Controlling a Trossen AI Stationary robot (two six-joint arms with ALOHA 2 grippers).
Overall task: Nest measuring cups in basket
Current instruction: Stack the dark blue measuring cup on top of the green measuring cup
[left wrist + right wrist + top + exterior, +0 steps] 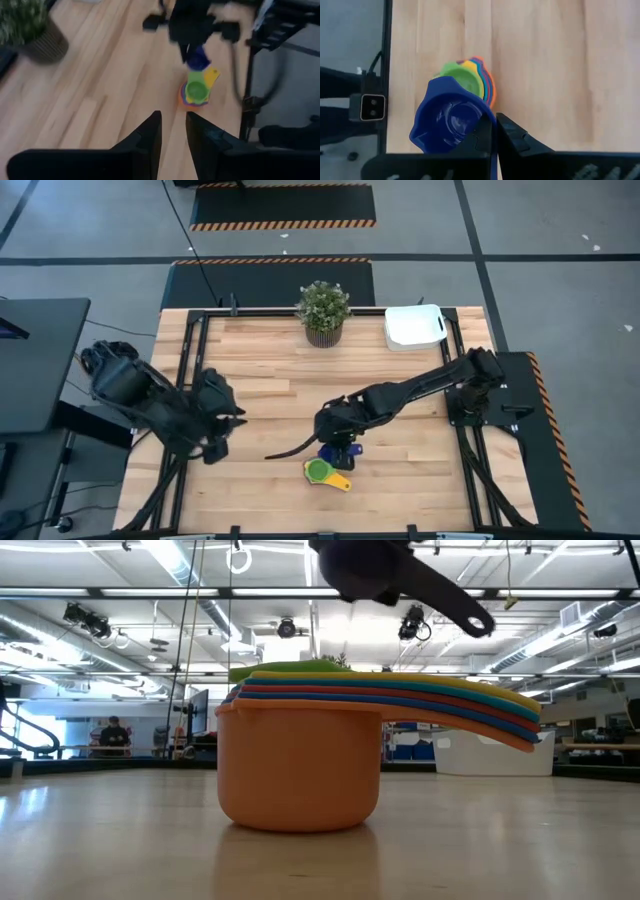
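Note:
A nested stack of measuring cups stands on the table near its near edge, with orange at the bottom and green on top. The handles fan out to one side. My right gripper hovers just above the stack, shut on a dark blue cup. My left gripper waits over the table's left part, slightly open and empty, pointing toward the stack. The white basket sits at the far right corner. My right gripper holds the dark blue cup by its handle close to the bowl, one finger on each side. The fingers come from above, pointing down. The cup is lifted clear, mouth up, just over the green cup.
A potted plant stands at the far edge's middle, left of the basket. Bare wood lies between the stack and the basket. In the room behind the table, a person sits far off.

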